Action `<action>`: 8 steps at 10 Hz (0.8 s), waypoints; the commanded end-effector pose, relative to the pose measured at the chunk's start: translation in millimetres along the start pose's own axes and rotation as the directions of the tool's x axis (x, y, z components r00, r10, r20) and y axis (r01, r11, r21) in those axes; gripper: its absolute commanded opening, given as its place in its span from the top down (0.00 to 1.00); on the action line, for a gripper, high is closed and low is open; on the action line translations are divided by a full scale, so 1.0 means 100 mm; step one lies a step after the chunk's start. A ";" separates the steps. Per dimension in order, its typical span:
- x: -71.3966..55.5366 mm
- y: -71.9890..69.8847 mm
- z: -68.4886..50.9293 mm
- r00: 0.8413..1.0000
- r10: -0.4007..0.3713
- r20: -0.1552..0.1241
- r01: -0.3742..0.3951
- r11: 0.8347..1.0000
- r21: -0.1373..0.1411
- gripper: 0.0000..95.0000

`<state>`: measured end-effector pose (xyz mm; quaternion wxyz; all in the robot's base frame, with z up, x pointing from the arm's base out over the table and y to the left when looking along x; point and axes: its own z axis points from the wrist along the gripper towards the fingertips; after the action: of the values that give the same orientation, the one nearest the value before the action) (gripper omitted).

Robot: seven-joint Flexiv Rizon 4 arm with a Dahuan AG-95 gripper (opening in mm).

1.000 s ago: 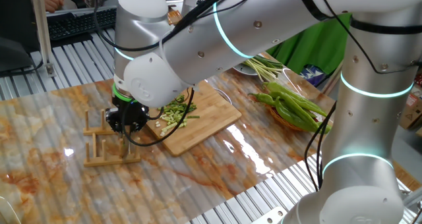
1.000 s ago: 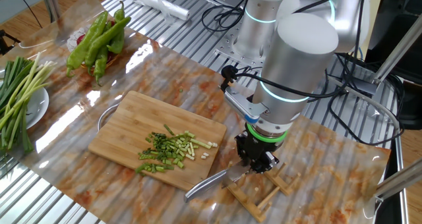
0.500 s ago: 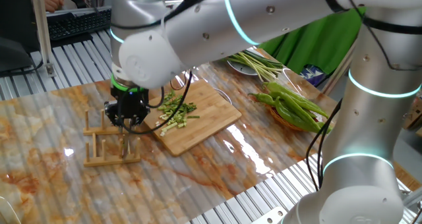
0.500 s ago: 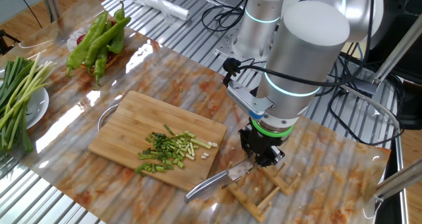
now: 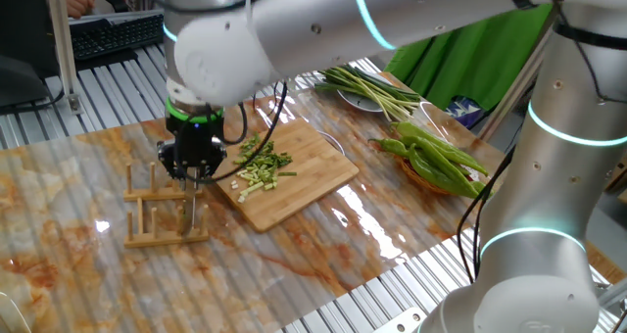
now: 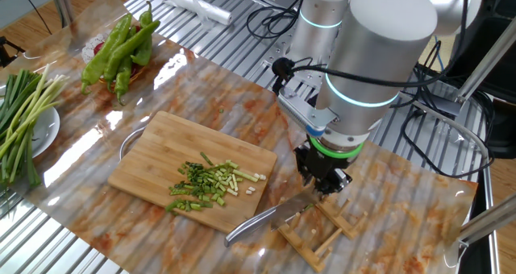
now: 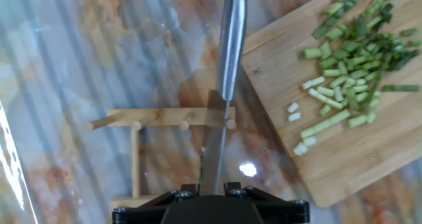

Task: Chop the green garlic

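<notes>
Claw [image 6: 326,184] hangs just above the wooden rack [image 6: 318,230] near the marble table's [image 5: 59,196] edge; it is nearly closed. A knife [image 6: 262,219] lies on the rack, its handle near the cutting board [image 6: 153,161]. Green peppers [image 6: 119,50] and long uncut stalks [image 6: 20,117] sit at the far corners. The green garlic [image 6: 205,185] is a pile of short bits, pale and dark green, on the board's near side.
</notes>
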<state>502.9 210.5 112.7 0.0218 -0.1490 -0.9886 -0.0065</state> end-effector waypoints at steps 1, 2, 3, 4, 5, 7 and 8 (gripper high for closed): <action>-0.03 -0.08 -0.09 0.999 -0.034 -0.016 0.034 0.999 0.004 0.80; -0.07 -0.15 -0.13 0.998 -0.055 -0.021 0.055 0.998 0.004 0.80; -0.08 -0.17 -0.15 0.998 -0.061 -0.023 0.061 0.998 0.004 0.80; -0.19 -0.34 -0.20 0.992 -0.125 -0.024 0.125 0.992 0.003 0.80; -0.25 -0.42 -0.22 0.988 -0.156 -0.023 0.156 0.988 0.002 1.00; -0.37 -0.55 -0.25 0.977 -0.212 -0.021 0.212 0.977 -0.003 1.00; -0.46 -0.64 -0.26 0.969 -0.246 -0.017 0.245 0.969 -0.008 1.00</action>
<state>524.8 141.2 136.4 0.0306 -0.0384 -0.9987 -0.0123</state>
